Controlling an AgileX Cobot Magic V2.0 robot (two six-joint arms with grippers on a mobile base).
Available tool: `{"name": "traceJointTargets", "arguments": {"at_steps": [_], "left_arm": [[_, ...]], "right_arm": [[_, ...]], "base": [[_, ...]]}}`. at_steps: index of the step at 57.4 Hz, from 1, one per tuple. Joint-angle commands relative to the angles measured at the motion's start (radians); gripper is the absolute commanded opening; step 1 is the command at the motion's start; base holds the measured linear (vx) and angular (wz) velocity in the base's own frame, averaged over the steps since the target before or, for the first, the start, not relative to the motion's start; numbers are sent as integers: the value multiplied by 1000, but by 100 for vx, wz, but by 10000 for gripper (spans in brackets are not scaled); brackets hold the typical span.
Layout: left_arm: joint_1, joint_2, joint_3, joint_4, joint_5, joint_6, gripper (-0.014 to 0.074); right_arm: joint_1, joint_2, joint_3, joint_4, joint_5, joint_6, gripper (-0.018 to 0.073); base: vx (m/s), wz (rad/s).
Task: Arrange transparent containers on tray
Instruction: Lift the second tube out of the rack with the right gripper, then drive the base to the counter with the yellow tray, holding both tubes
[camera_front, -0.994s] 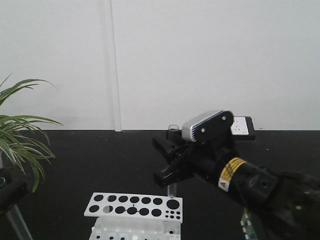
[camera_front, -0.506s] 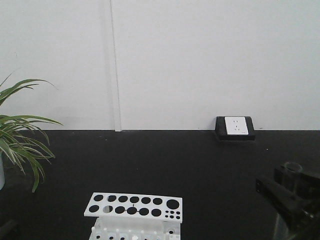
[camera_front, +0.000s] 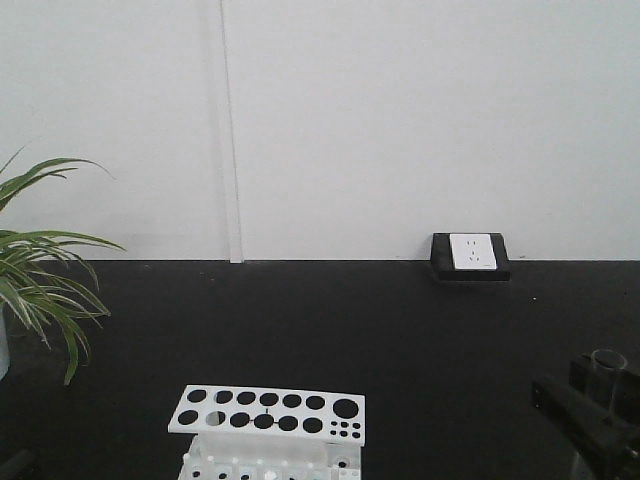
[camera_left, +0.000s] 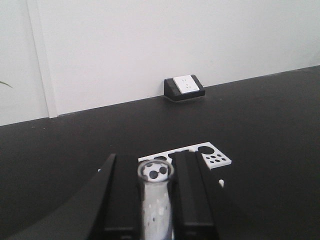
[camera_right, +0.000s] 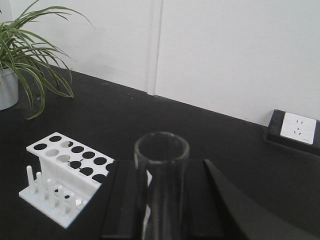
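A laboratory is suggested by the test tube in the left gripper and the rack ahead.

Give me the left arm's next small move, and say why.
Probably ease the left gripper forward and over the white rack. It is shut on a glass tube held upright between its fingers, and the rack lies just ahead on the black table with dark, seemingly open holes.
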Motion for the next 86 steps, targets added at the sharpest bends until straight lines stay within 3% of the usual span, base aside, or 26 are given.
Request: {"name": "traceJointTargets", "arguments": {"at_steps": [1, 55, 86], "left_arm": [[-6, 1, -29, -29, -22, -8, -6], [-6, 1, -29, -29, 0, -8, -6], [-6, 1, -29, -29, 3, -8, -6]], "right_arm": [[-1, -6, -33, -15, -63, -3, -11], [-1, -6, -33, -15, -63, -3, -11], [-1, -6, -33, -15, -63, -3, -11]], "base": [[0, 0], [-9, 4], [-29, 35]]}}
